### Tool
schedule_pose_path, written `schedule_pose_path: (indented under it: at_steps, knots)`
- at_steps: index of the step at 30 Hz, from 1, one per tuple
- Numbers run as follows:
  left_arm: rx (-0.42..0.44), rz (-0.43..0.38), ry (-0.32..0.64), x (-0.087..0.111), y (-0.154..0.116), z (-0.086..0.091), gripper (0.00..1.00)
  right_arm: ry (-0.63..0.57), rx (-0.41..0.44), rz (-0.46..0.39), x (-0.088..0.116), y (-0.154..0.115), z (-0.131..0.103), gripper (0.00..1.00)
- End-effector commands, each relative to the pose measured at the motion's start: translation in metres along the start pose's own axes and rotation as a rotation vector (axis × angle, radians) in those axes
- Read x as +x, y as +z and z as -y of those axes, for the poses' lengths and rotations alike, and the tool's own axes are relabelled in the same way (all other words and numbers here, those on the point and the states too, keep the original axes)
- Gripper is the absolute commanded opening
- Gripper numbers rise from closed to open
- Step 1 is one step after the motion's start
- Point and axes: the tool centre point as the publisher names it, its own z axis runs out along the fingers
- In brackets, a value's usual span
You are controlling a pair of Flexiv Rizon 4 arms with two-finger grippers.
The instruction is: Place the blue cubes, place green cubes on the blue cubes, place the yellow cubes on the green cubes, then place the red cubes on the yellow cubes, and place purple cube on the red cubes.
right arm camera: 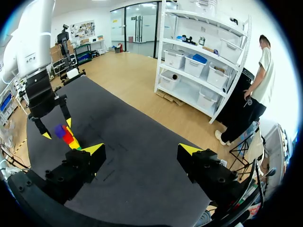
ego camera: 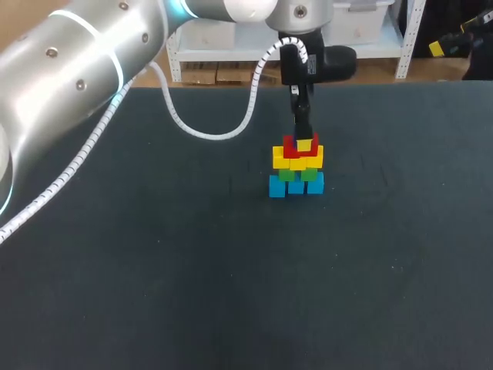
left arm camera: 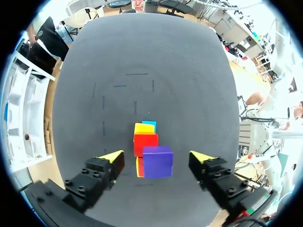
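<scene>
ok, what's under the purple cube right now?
Red cubes sit directly below the purple cube, then yellow cubes. The head view shows green cubes and blue cubes beneath. How squarely purple sits on the reds is covered by the cube itself.

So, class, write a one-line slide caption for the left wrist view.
Open left gripper straddles the purple cube sitting atop the cube stack.
</scene>
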Motion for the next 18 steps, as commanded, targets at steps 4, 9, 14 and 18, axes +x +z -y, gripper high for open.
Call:
schedule_pose_path:
  at_steps: [4, 9, 14, 18]
  knots:
    - [0.004, 0.001, -0.003, -0.0018, -0.0042, -0.0051, 1.0, 0.0, -0.001, 0.001, 0.0006, -0.0005, 0.0, 1.0]
    - [0.004, -0.002, -0.012, -0.0005, -0.0039, -0.0069, 1.0, 0.0, -0.001, 0.001, 0.0006, -0.0005, 0.0, 1.0]
    - [0.0, -0.004, -0.013, -0.0012, -0.0031, -0.0072, 0.99, 0.0, -0.001, 0.001, 0.0006, -0.0005, 0.0, 1.0]
    - [-0.001, -0.006, -0.013, -0.0016, -0.0029, -0.0073, 0.84, 0.0, -0.001, 0.001, 0.0006, -0.0005, 0.0, 1.0]
